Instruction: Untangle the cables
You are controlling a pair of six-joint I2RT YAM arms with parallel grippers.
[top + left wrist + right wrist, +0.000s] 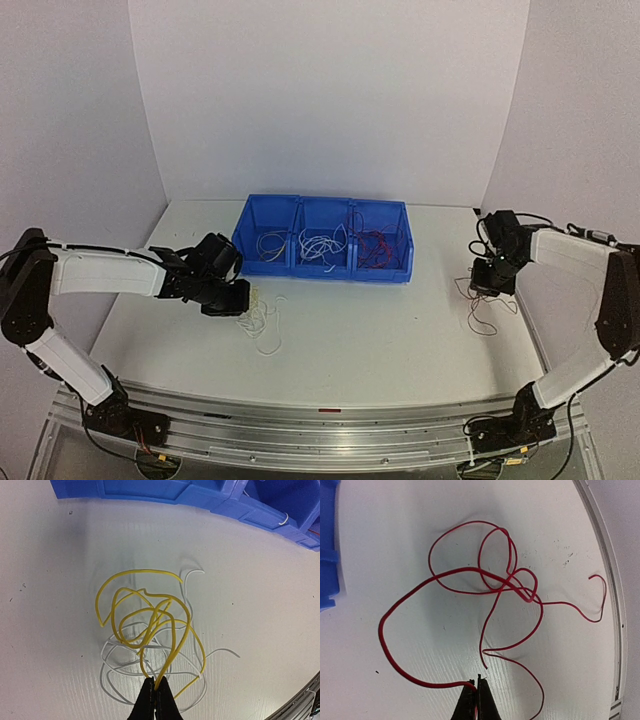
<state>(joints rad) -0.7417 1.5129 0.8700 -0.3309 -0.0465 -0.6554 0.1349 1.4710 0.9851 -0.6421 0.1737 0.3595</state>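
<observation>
- White tabletop (380,330), ringed by plain pale walls, carries loose cables in two spots, left and right of centre.
- At left, a yellow cable (150,615) loops over white cables (112,667) lying flat on the table. The left gripper (154,700) has its jaws pinched together on the yellow strand.
- At right, near the table edge, a red cable (485,580) sprawls in crossing loops. The right gripper (476,700) has its jaws closed on it partway along.
- Between the two arms, towards the back, stands a blue bin (322,272) with sorted cables inside (pale ones left and middle, red ones right).
- Likely step: drawing each gripped cable free. A slow, straight lift seems wise for the yellow, so that its loops slide off the white. The red looks snagged where its loops cross, so a gentle pull is safer.
- Counts: two grippers, one bin of three compartments, one red cable loose, seemingly one yellow. The white loops overlap too much to count.
</observation>
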